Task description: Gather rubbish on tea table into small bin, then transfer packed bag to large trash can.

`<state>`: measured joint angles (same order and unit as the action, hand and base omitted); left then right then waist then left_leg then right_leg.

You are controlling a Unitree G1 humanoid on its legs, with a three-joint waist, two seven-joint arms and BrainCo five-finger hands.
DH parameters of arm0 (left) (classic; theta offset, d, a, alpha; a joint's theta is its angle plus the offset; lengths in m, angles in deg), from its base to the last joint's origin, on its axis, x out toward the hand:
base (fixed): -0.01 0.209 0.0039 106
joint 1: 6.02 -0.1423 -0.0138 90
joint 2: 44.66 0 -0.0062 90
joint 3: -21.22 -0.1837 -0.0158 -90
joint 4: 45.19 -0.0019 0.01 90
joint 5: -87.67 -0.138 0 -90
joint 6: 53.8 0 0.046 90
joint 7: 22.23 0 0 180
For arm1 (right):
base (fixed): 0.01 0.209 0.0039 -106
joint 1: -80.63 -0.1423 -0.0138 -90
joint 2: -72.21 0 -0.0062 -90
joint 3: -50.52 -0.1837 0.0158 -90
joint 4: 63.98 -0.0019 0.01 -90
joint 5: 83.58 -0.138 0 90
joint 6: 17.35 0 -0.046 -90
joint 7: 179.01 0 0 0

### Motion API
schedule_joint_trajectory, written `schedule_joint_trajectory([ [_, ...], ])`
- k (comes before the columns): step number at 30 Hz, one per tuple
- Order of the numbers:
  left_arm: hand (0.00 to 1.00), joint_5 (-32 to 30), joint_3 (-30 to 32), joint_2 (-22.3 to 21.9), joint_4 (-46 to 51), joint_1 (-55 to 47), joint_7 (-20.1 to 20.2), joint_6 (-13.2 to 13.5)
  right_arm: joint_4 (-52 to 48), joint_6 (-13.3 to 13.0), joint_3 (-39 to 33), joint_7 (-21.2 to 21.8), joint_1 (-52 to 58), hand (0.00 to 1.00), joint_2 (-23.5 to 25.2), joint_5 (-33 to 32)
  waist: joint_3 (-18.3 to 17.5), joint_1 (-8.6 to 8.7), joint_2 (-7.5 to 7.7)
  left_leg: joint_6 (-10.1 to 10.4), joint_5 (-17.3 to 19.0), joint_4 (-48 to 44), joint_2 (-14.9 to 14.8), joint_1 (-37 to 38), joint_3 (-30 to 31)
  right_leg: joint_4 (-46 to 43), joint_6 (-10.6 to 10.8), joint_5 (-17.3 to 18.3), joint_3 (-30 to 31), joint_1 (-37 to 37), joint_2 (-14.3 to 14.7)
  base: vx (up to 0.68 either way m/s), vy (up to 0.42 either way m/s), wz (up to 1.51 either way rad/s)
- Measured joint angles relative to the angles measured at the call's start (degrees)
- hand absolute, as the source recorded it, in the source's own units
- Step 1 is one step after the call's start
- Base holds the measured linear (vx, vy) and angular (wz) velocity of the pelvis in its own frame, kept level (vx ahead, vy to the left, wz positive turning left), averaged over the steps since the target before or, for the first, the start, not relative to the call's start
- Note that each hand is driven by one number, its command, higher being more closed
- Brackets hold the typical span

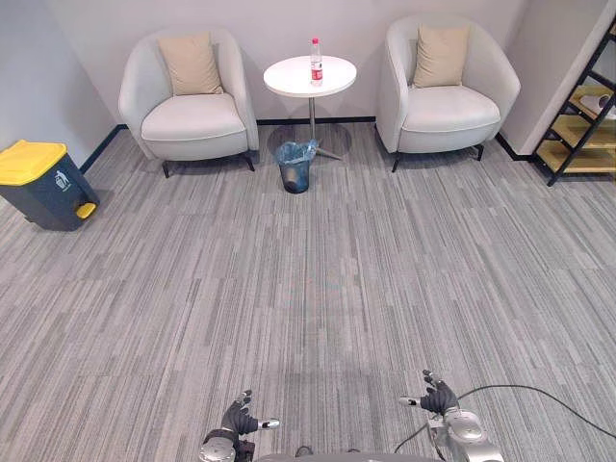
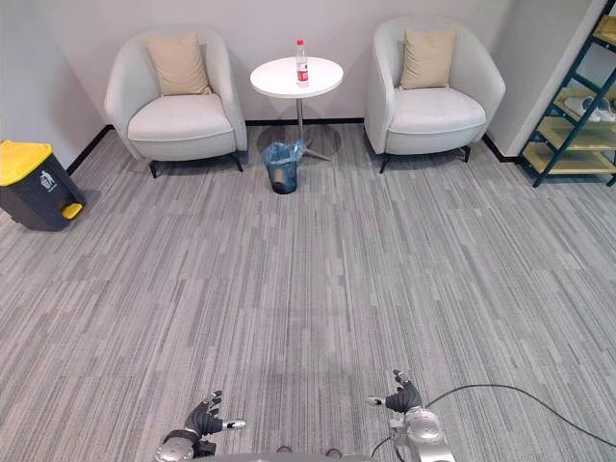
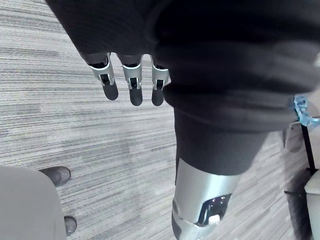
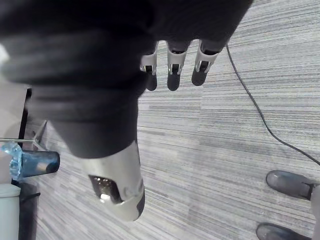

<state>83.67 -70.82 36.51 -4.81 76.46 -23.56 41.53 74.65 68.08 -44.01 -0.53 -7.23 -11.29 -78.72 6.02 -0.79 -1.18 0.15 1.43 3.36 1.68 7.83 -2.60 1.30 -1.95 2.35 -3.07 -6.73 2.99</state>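
Observation:
A round white tea table (image 1: 289, 77) stands at the far wall, with one plastic bottle (image 1: 316, 62) with a red label upright on it. In front of the table, on the carpet, is the small bin (image 1: 295, 167) lined with a blue bag; it also appears in the right wrist view (image 4: 33, 161). The large dark trash can (image 1: 38, 183) with a yellow lid is at the far left by the wall. My left hand (image 1: 238, 417) and right hand (image 1: 443, 398) hang low at the near edge, far from the table. Both are open and empty, their fingers (image 3: 131, 84) (image 4: 172, 69) straight.
A pale armchair (image 1: 192, 101) with a beige cushion sits on the table's left, and another armchair (image 1: 445, 91) sits on its right. A dark-framed wooden shelf (image 1: 582, 120) stands at the far right. Wide grey carpet lies between me and the table.

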Motion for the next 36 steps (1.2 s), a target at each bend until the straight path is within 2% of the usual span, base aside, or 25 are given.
schedule_joint_trajectory([
  [5, 0.00, 1.80, 0.00, 0.26, 1.39, -0.33, 0.00, -0.06, -0.51, 0.05, -0.13, -0.05, -0.08, 0.00, -0.16, -0.35, 0.03, -0.09, 0.03, -0.44, 0.69, -0.62, -0.08, -0.14, -0.67, 0.04, 0.04, 0.03, 0.65, 0.02, 0.10, 0.01, -0.006, -0.07],
  [10, 0.00, 2.26, 0.01, 0.32, 3.50, -0.49, 0.01, -0.13, -0.70, 0.12, -0.17, -0.93, -0.06, 0.00, -0.16, -1.04, 0.02, -0.23, 0.03, -1.39, 4.19, -6.40, -0.28, -3.88, -1.62, -0.61, 1.19, 0.86, 1.45, 1.54, 0.00, -0.01, -0.001, -0.09],
  [13, 0.00, 2.29, 0.02, 0.34, 5.71, -0.60, 0.03, -0.26, -0.69, 0.56, -0.24, -0.98, -0.20, 0.00, -0.22, -1.34, 0.12, -0.40, -0.15, -1.80, 6.65, -10.76, -0.59, -6.47, -2.03, -4.40, 1.97, 2.38, 1.84, 3.63, 0.00, 0.04, 0.026, -0.09],
  [15, 0.00, 2.29, 0.07, 0.37, 8.61, -1.05, 0.04, -0.46, -0.69, 0.65, -0.48, -1.00, -0.43, 0.00, -0.22, -1.61, 0.24, -0.52, -0.30, -2.29, 8.80, -14.43, -0.67, -7.98, -2.24, -10.92, 2.82, 5.60, 1.94, 6.57, -0.22, 0.03, 0.042, -0.07],
  [16, 0.00, 2.29, 0.04, 0.37, 10.36, -1.40, 0.07, -0.48, -0.69, 0.65, -1.29, -1.00, -0.48, 0.00, -0.16, -2.03, 0.63, -1.00, -0.57, -2.73, 10.68, -16.69, -0.49, -8.23, -2.49, -18.91, 6.02, 8.86, 1.82, 9.39, -0.88, 0.02, 0.051, -0.04],
  [17, 0.00, 2.29, 0.03, 0.40, 11.15, -1.35, 0.05, -0.46, -0.68, 0.65, -1.53, -1.05, -0.42, 0.00, -0.15, -2.04, 0.86, -1.08, -0.43, -3.26, 11.42, -17.43, -0.28, -8.22, -2.50, -22.84, 6.91, 9.97, 1.63, 10.92, -1.17, -0.01, 0.083, 0.00],
  [18, 0.00, 2.29, 0.00, 0.66, 12.32, -1.11, 0.03, -0.45, -0.68, 0.66, -1.62, -1.03, -0.38, 0.00, -0.12, -2.05, 1.44, -1.58, -0.04, -3.52, 13.18, -18.96, 0.40, -8.37, -2.21, -31.94, 7.43, 11.60, 1.36, 14.46, -2.21, -0.01, 0.070, 0.17],
  [19, 0.00, 2.32, -0.14, 1.05, 13.13, -0.64, 0.03, -0.49, -0.81, 0.69, -1.57, -1.03, -0.36, 0.00, 0.04, -2.05, 2.20, -1.55, 0.34, -3.86, 14.87, -21.21, 0.96, -8.38, -1.76, -41.87, 7.20, 11.70, 1.15, 18.76, -3.39, 0.03, 0.062, 0.24],
  [21, 0.00, 2.34, -0.14, 1.15, 13.34, -0.57, -0.01, -0.55, -1.27, 0.92, -1.54, -1.01, -0.01, 0.00, 0.11, -2.05, 2.93, -1.59, 0.72, -4.64, 17.30, -24.56, 1.48, -7.79, -0.68, -52.56, 6.15, 12.40, 1.10, 22.81, -5.29, 0.11, 0.021, 0.31],
  [23, 0.00, 2.37, -0.10, 1.16, 13.61, -0.61, -0.04, -1.01, -2.84, 1.05, -1.51, -1.03, 0.30, 0.00, 0.19, -2.05, 3.35, -1.63, 0.54, -5.11, 19.53, -25.80, 1.50, -6.80, 0.95, -55.58, 5.86, 13.66, 0.31, 25.31, -7.20, 0.27, -0.013, 0.32],
  [25, 0.00, 2.44, -0.10, 1.17, 14.63, -0.60, -0.10, -1.16, -3.65, 1.04, -1.51, -1.03, -0.09, 0.00, 0.09, -2.05, 3.37, -1.56, 0.78, -4.56, 20.26, -24.99, 1.31, -5.18, 2.09, -52.80, 6.42, 14.38, -1.08, 27.17, -8.82, 0.34, -0.069, 0.30],
  [26, 0.00, 2.68, -0.01, 1.18, 15.65, -0.50, -0.13, -1.17, -3.76, 1.03, -1.53, -1.03, -0.58, 0.00, -0.02, -2.05, 3.59, -1.49, 0.84, -4.15, 20.24, -23.66, 0.73, -3.34, 2.42, -48.42, 6.39, 14.37, -1.93, 27.77, -9.18, 0.41, -0.148, 0.23],
  [28, 0.00, 3.49, 0.05, 1.02, 15.84, 0.39, -0.31, -1.13, -3.79, 1.00, -1.52, -1.02, -1.69, 0.00, -0.45, -2.05, 3.76, -1.23, 0.27, -3.36, 20.21, -20.38, -1.49, 0.06, 3.14, -40.44, 5.51, 13.58, -3.74, 29.27, -8.32, 0.46, -0.184, 0.20],
  [29, 0.00, 3.57, -0.04, 1.33, 15.82, 1.11, -0.42, -1.02, -3.98, 0.98, -1.49, -1.06, -2.43, 0.00, -0.80, -2.05, 3.61, -0.91, 0.50, -1.56, 20.09, -18.41, -2.84, 2.01, 3.60, -33.09, 4.55, 9.90, -4.80, 29.66, -6.80, 0.48, -0.208, 0.31],
  [30, 0.00, 3.57, -0.12, 2.06, 15.76, 1.43, -0.36, -0.89, -4.54, 0.78, -1.30, -1.13, -2.35, 0.00, -0.88, -2.06, 3.11, -0.09, 1.86, 0.19, 20.57, -17.77, -2.81, 3.03, 4.95, -28.05, 1.31, -0.59, -4.79, 29.39, -7.29, 0.61, -0.260, 0.34],
  [31, 0.00, 3.57, -0.09, 1.26, 14.81, 2.16, -0.48, -1.00, -4.42, 0.79, -1.43, -1.27, -2.74, 0.00, -1.83, -2.07, 3.14, 0.09, -0.17, 1.42, 21.31, -18.34, -4.83, 3.87, 5.80, -30.17, -0.32, 0.99, -6.80, 29.32, -6.10, 0.52, -0.233, 0.25],
  [32, 0.00, 3.56, -0.08, 0.97, 14.75, 2.49, -0.51, -0.97, -4.45, 0.79, -1.48, -1.44, -2.80, 0.00, -2.07, -2.07, 2.82, 0.23, -1.18, 2.33, 20.78, -20.03, -6.54, 3.47, 6.12, -30.11, -1.75, 2.28, -7.86, 28.76, -4.99, 0.52, -0.249, 0.10],
  [33, 0.00, 3.56, -0.09, 0.83, 14.69, 2.85, -0.68, -0.97, -4.47, 0.79, -1.48, -1.52, -2.95, 0.00, -2.09, -2.06, 2.69, 0.32, -1.53, 3.96, 19.80, -23.07, -7.04, 2.16, 6.76, -29.27, -2.77, 3.46, -8.38, 27.82, -4.11, 0.70, -0.360, 0.17],
  [34, 0.00, 3.55, -0.09, 0.14, 13.98, 4.74, -0.76, -0.96, -4.50, 0.78, -1.19, -1.76, -2.78, 0.00, -1.98, -2.10, 2.82, 0.62, -2.30, 4.19, 14.10, -36.25, -8.39, -3.23, 8.42, -23.01, -3.30, 3.75, -9.83, 21.80, -1.73, 0.77, -0.385, 0.37],
  [35, 0.00, 3.54, -0.15, -0.02, 13.76, 4.82, -0.69, -0.92, -4.48, 0.75, -1.08, -1.90, -2.47, 0.00, -1.61, -2.21, 2.90, 0.90, -2.25, 3.94, 11.94, -46.45, -9.53, -6.59, 8.74, -18.21, -3.87, 3.41, -10.41, 16.42, -0.60, 0.73, -0.336, 0.36],
  [36, 0.00, 3.53, -0.14, -0.01, 13.64, 4.58, -0.67, -0.86, -4.49, 0.62, -0.98, -2.11, -2.19, 0.00, -1.28, -2.60, 2.97, 0.90, -2.33, 3.52, 12.32, -54.35, -10.80, -9.23, 7.50, -14.76, -4.43, 3.06, -10.43, 12.13, 0.73, 0.41, -0.157, 0.17],
])
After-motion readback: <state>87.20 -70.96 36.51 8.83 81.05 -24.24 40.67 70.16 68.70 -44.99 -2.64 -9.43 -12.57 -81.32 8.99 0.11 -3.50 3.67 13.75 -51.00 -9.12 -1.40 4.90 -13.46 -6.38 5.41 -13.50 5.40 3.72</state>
